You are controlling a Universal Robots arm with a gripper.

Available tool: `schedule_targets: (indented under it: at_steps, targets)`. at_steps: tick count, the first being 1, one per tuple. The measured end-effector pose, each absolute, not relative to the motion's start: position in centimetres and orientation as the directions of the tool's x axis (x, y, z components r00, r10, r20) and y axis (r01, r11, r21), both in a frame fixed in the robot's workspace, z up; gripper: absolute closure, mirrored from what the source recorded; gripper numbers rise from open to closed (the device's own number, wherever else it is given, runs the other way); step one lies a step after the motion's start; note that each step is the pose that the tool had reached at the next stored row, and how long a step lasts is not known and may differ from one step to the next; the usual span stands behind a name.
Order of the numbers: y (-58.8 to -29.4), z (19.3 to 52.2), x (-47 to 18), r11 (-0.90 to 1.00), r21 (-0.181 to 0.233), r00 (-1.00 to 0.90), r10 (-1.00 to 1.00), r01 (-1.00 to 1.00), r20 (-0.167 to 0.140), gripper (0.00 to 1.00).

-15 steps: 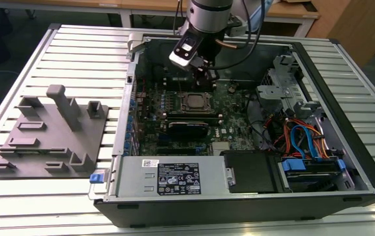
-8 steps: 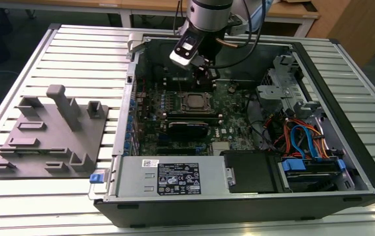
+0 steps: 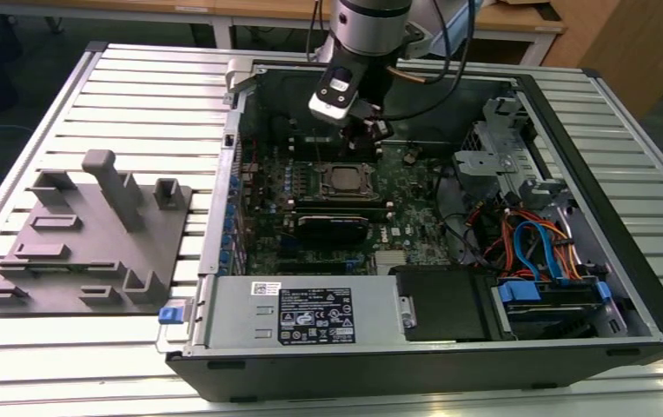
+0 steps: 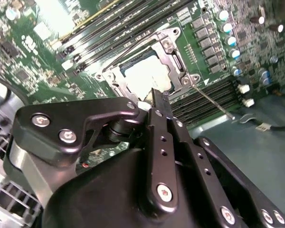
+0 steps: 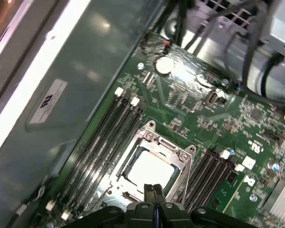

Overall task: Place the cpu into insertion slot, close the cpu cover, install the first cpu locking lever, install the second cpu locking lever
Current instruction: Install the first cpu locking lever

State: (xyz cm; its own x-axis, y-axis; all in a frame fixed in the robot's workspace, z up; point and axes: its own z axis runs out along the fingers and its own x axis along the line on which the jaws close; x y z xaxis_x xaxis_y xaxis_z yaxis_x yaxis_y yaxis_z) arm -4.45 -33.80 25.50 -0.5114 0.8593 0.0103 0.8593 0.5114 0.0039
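Hand (image 5: pixel 155 189) — fingers together, holding nothing | cpu (image 5: pixel 149 167) — just ahead, apart

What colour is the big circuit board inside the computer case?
The circuit board is green; first wrist view.

Your work sits on a ribbed metal table (image 3: pixel 111 78), its slats running across the exterior view. Behind it stand wooden desks (image 3: pixel 273 10). A wooden panel (image 3: pixel 621 43) rises at the exterior view's far right. You see dark floor (image 3: pixel 7 130) past the table's left edge in that view. The light is even, with soft glare on the slats.
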Motion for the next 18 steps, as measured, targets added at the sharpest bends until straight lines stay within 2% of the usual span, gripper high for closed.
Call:
schedule_targets:
  at_steps: [18]
  targets:
    - [-33.8, 25.5, -6.0, 0.673, 0.004, -0.673, 0.739, 0.739, 0.01, 0.9]
